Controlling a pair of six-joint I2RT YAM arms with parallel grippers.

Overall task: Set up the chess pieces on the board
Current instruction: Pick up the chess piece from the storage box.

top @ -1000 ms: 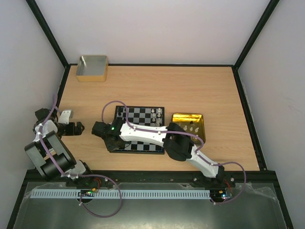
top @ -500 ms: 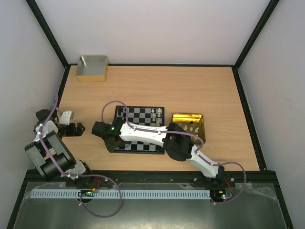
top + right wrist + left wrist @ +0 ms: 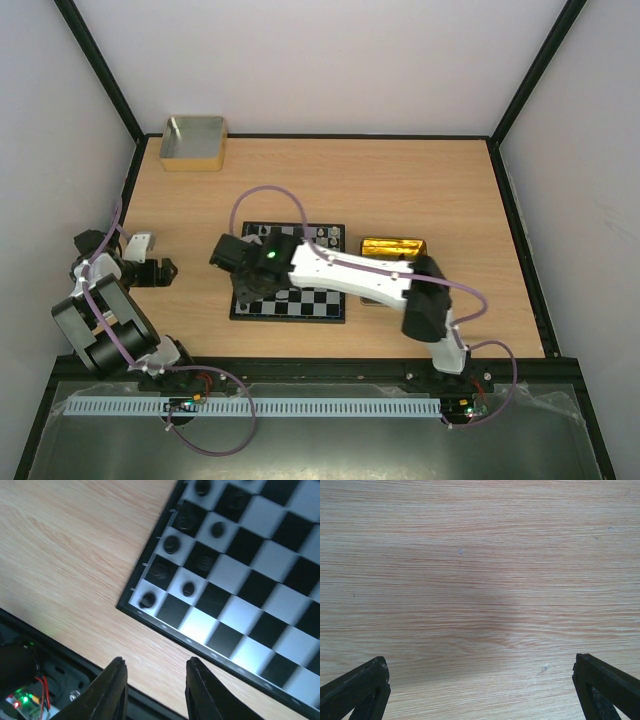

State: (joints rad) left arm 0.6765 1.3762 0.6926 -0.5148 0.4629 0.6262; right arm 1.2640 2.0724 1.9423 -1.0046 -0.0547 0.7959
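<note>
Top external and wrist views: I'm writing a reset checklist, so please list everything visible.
board: one, black and pale grey checks, table centre
black chess pieces: several, count unclear, along the board's left edge
cream chess pieces: a few, board's far right corner
gold tin: one, shiny gold, right of the board, partly under the right arm
grey box: one, tan rim, far left corner
table: one, pale wood
left gripper: open, over bare table
right gripper: open, empty, by the board's left edge

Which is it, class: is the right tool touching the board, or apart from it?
Apart. The right wrist view shows the right tool off the board, with bare wood between its empty fingertips and the border.
</note>
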